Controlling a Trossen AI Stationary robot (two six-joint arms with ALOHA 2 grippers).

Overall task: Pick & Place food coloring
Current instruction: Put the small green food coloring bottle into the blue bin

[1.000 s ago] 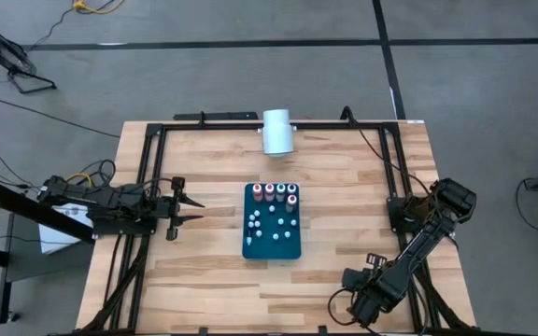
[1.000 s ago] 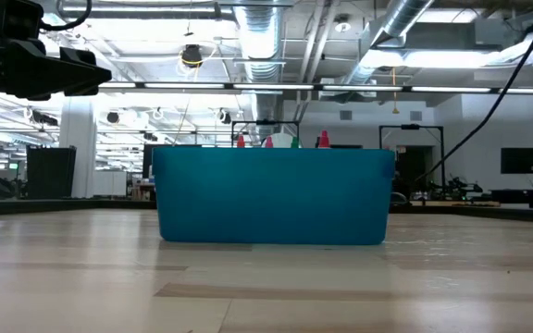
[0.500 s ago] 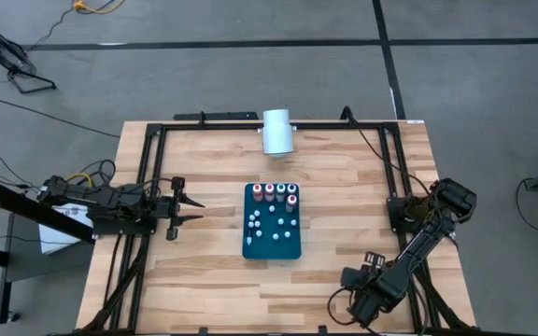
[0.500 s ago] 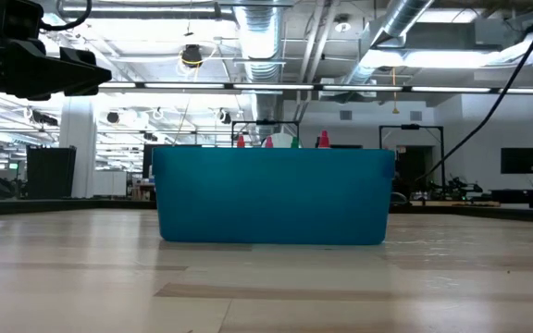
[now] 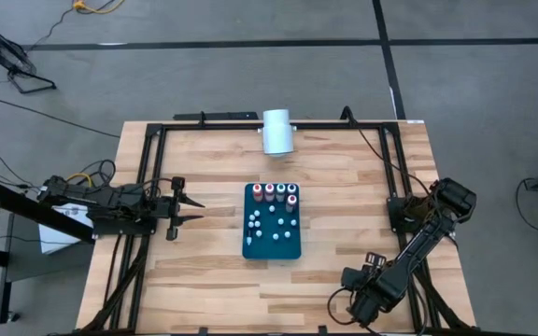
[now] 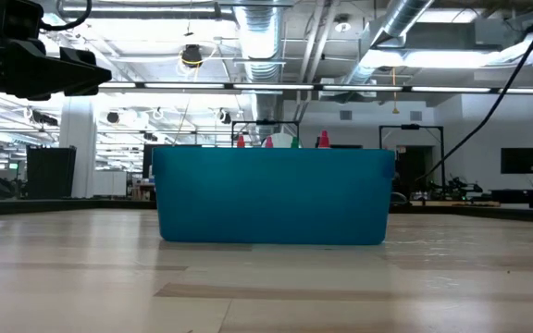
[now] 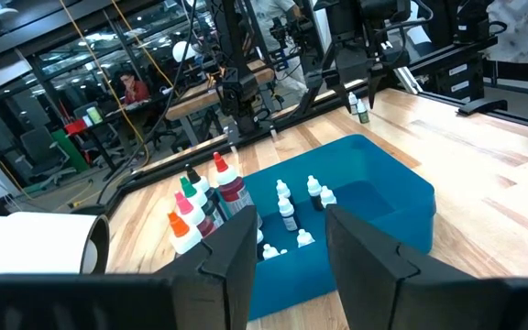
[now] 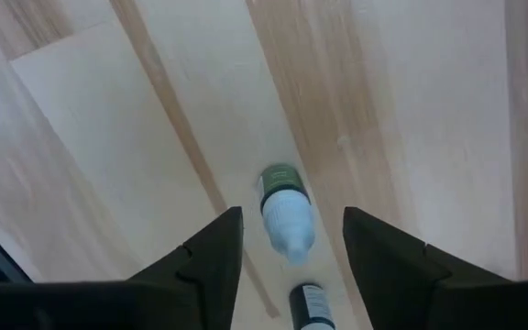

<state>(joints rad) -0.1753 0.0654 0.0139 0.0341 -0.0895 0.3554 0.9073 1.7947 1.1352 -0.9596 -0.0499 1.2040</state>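
Our right claw hangs open over a small bottle standing between its fingers on the counter; our left claw waits part-open.

Teal bin, white cylinder, red, pink, green bottle caps, pale striped wood table

No displacement is observed across the high and low views; the right pincer is seen parted above a small bottle.
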